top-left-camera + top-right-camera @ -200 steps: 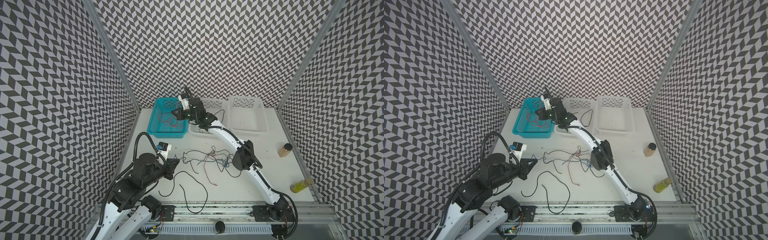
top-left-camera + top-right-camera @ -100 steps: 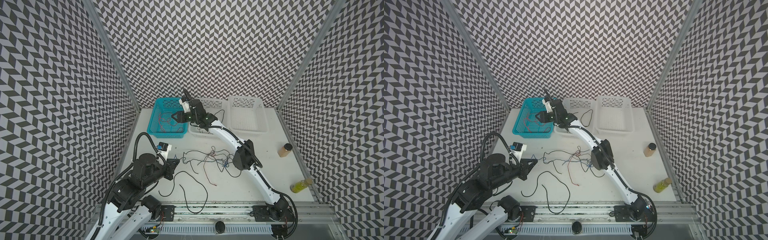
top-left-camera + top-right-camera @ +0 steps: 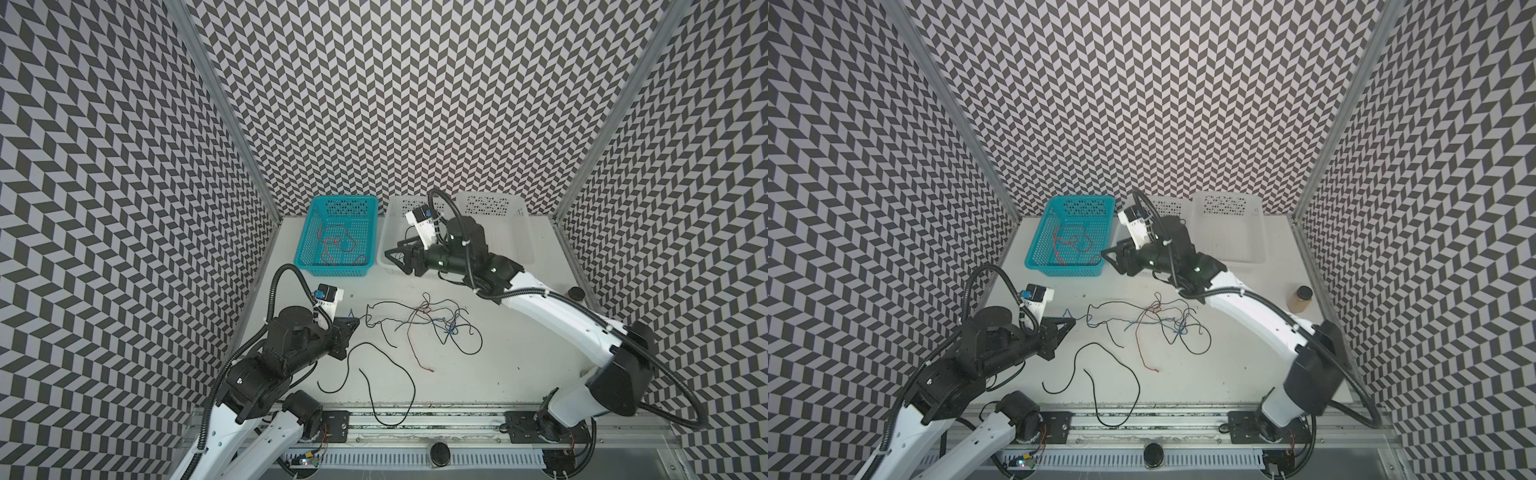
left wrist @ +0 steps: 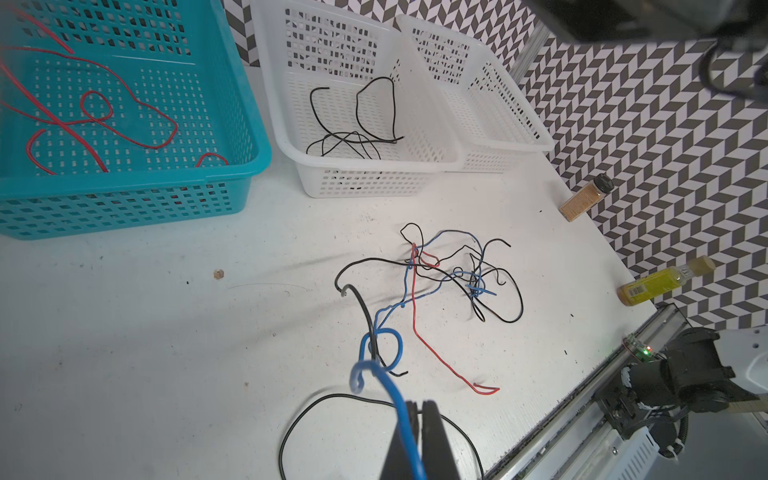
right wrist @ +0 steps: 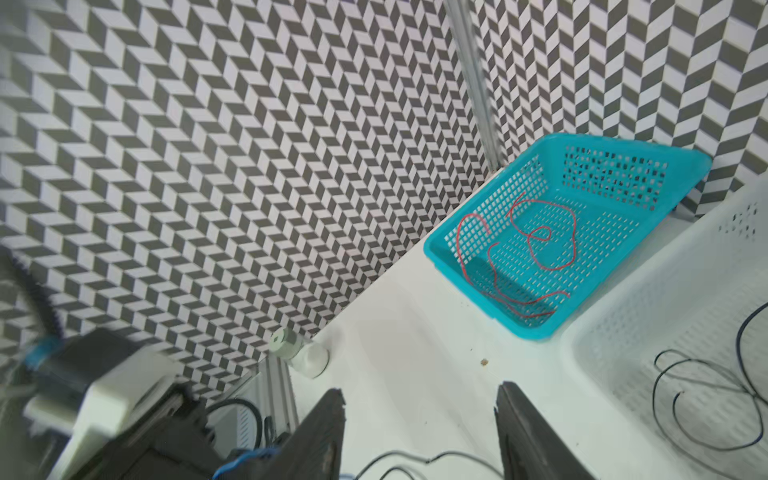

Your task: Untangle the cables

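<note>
Left gripper (image 4: 419, 409) is clamped on a blue cable (image 4: 388, 384), pinching it a little back from its curled free end. Just ahead of the jaws, blue strands lead across the white table (image 3: 519, 374) into the tangle (image 3: 432, 326) of black, red and blue cables lying mid-table.

Right gripper (image 3: 395, 259) hangs with jaws apart and nothing between them, at the front corner of the middle white basket (image 4: 353, 187), just beside the teal basket (image 3: 332, 272). It's well apart from the tangle, which lies toward the front rail from it. Red cables (image 3: 334, 245) sit in the teal basket and black cables (image 4: 353, 137) in the white one.

These wires look feather-light and limp, thin enough to slide out of a loose pinch, and a tug on one will likely drag the whole bundle. The best hold, I'd say, is a free end or a single strand clear of the crossings, near the small blue knot (image 4: 478, 289), while the left anchors.
</note>
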`<action>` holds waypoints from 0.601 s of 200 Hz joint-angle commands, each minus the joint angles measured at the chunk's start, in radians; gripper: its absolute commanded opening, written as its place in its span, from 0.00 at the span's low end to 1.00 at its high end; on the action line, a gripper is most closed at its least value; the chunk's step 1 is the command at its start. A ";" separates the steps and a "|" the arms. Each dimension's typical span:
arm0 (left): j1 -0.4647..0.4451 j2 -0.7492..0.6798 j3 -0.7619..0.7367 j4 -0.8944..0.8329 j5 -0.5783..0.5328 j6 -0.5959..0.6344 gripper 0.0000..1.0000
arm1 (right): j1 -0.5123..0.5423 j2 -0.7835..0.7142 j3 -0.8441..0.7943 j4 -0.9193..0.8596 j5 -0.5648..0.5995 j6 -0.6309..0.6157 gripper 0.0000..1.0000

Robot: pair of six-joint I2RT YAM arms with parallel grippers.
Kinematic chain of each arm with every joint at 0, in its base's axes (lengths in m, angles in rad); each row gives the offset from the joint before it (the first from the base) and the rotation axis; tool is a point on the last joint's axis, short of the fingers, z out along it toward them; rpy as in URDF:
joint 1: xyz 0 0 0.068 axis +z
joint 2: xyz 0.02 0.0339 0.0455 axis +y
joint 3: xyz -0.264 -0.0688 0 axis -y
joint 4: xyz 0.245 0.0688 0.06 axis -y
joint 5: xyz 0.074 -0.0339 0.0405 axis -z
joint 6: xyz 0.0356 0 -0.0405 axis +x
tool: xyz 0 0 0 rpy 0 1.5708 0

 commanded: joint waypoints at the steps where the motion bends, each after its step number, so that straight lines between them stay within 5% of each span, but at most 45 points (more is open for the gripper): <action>1: -0.007 -0.003 0.019 0.022 0.057 0.032 0.00 | 0.034 -0.040 -0.172 0.129 -0.004 0.016 0.58; 40: -0.012 -0.034 0.001 0.048 0.119 0.055 0.00 | 0.099 -0.068 -0.346 0.333 0.025 0.246 0.57; 81: -0.030 -0.039 -0.012 0.063 0.119 0.060 0.00 | 0.128 0.000 -0.313 0.238 0.080 0.539 0.57; 120: -0.035 -0.019 -0.011 0.063 0.127 0.061 0.00 | 0.161 0.056 -0.332 0.371 0.082 0.727 0.57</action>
